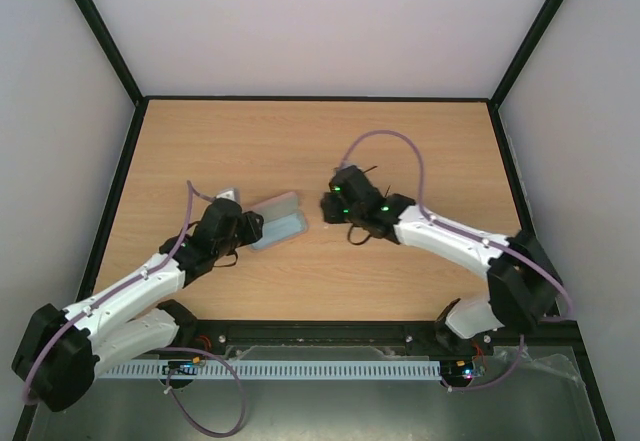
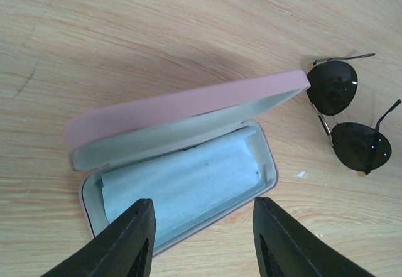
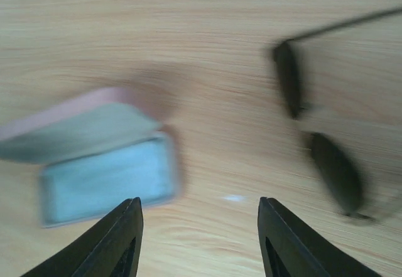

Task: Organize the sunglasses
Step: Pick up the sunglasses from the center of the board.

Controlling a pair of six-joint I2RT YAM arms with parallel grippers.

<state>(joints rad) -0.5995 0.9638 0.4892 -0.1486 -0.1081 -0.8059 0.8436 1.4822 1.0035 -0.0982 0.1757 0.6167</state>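
Note:
The sunglasses (image 2: 349, 115), black with dark oval lenses and thin wire arms, lie open on the wooden table just right of the pink case (image 2: 188, 104). The case is open, with a light blue cloth (image 2: 182, 186) lying in its base. My left gripper (image 2: 204, 220) is open and empty, just in front of the case's near edge. My right gripper (image 3: 200, 211) is open and empty above bare table, between the case (image 3: 94, 117) on its left and the sunglasses (image 3: 330, 164) on its right; this view is blurred. In the top view the right gripper (image 1: 328, 207) hides the sunglasses, and the left gripper (image 1: 252, 229) sits beside the case (image 1: 275, 219).
The wooden table (image 1: 310, 141) is walled by a black frame and white panels. The two grippers face each other across the case, a short gap apart. A purple cable (image 1: 400, 146) loops above the right arm.

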